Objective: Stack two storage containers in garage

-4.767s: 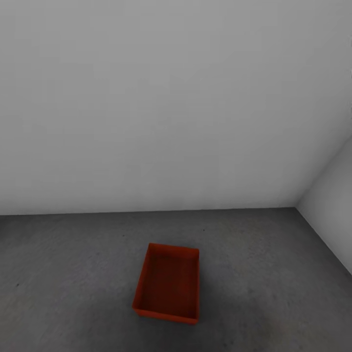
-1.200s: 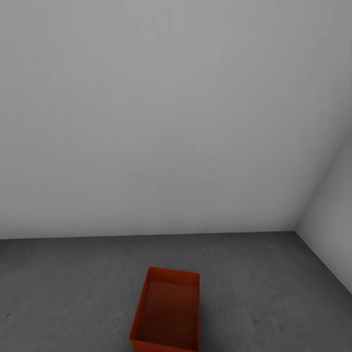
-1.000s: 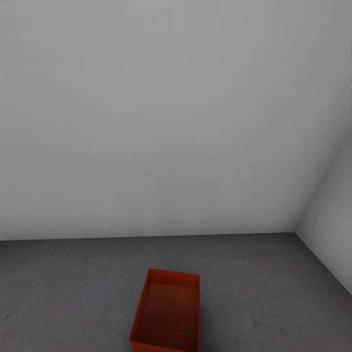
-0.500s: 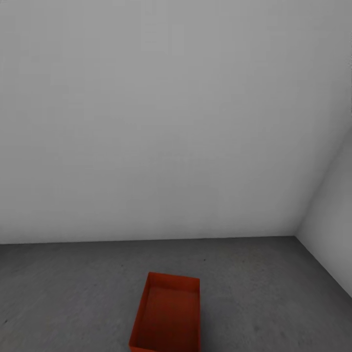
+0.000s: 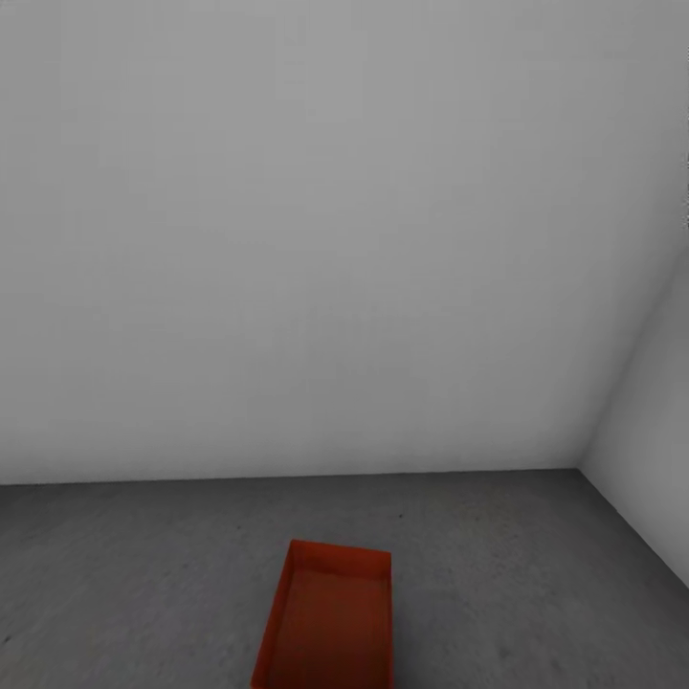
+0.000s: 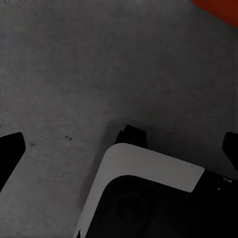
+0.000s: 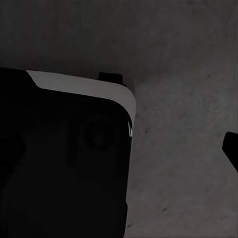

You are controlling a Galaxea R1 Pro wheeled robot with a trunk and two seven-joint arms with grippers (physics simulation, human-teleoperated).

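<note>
Item: storage container — orange-red, lidless, open side up, resting on the grey concrete floor at 6 o'clock in the head view, its near end cut by the frame edge; nothing visible inside. A corner of the same orange-red shows at 1 o'clock in the left wrist view. Left gripper: two dark fingertips sit at opposite edges of the left wrist view, spread wide, holding nothing, with bare concrete between them; the container corner lies well apart from them. Right gripper: one dark fingertip shows at 3 o'clock in the right wrist view, the other is not seen — how far it is spread cannot be told; nothing seen in it. Robot base, black with a pale rim, lies below both wrist cameras. Surroundings: plain white-grey back wall meets the floor behind the container; a side wall forms a corner at 3 o'clock. Open concrete lies on both sides of the container and between it and the walls.
</note>
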